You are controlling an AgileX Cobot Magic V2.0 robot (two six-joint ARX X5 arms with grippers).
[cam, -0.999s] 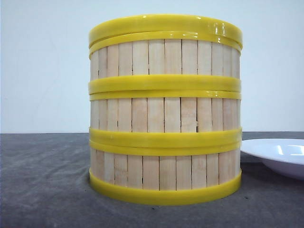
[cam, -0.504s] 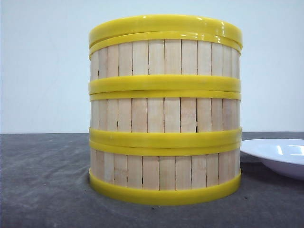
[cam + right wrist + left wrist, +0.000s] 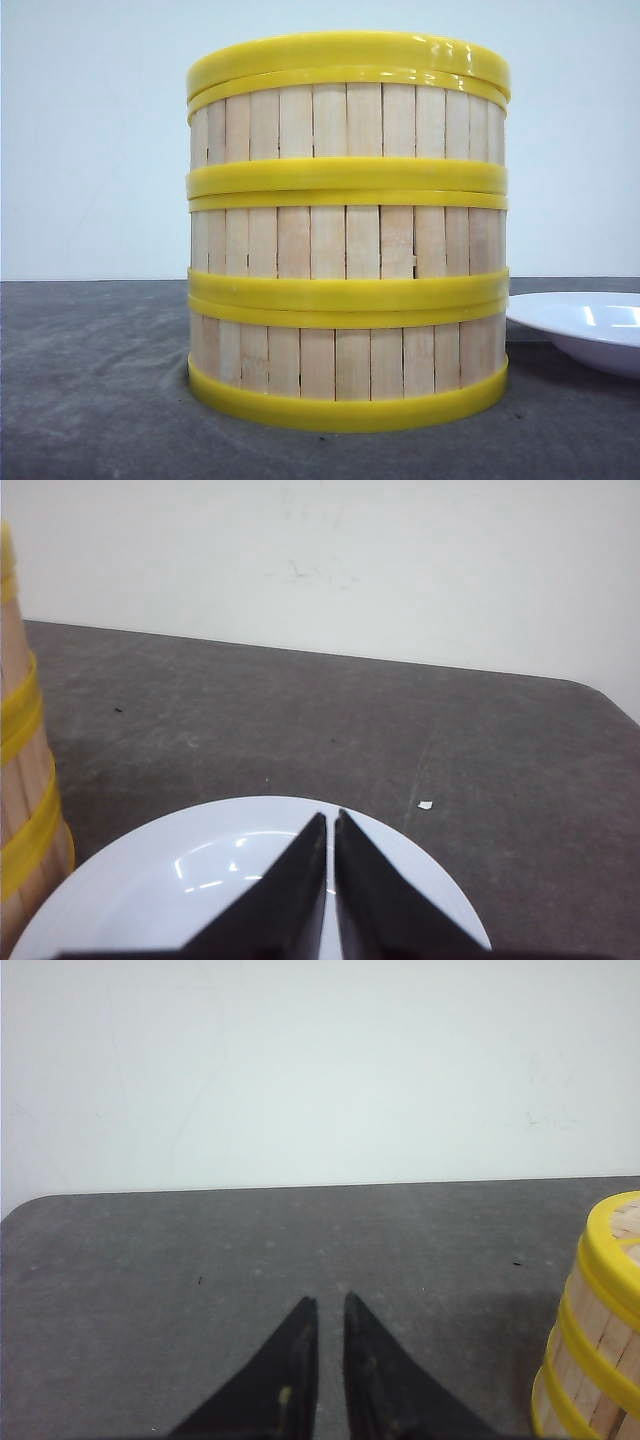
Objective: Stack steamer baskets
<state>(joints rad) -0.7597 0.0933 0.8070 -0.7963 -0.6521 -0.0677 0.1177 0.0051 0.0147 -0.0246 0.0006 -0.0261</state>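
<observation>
Nothing differs from the front views of half a second and a second ago: the stack of steamer baskets [image 3: 347, 235] stands in the same spot on the dark grey bench [image 3: 95, 380], and the white plate [image 3: 585, 327] sits unchanged at its right.

The three baskets are stacked one on another, walls upright and aligned, yellow rings meeting at each joint. A yellow-rimmed lid [image 3: 348, 55] closes the top. The stack rests on the bench near its middle in the front view, with the plate just beside it; whether they touch cannot be told.

Neither arm shows in the front view. The left gripper [image 3: 329, 1305] hangs low over bare bench, pointed toward the far edge and the pale wall. Its dark fingers [image 3: 292, 1360] stand a narrow slit apart, nearly together, with nothing between them and nothing touched. The stack appears at the side of that wrist view [image 3: 595, 1330], apart from the gripper.

The right gripper [image 3: 331, 820] hovers above the plate [image 3: 140, 900], its fingers [image 3: 290, 880] almost closed, only a thin gap showing at the tips. It holds nothing; whether it touches the plate cannot be told. The baskets' wall [image 3: 25, 780] shows at the edge of that view, beside the plate.
</observation>
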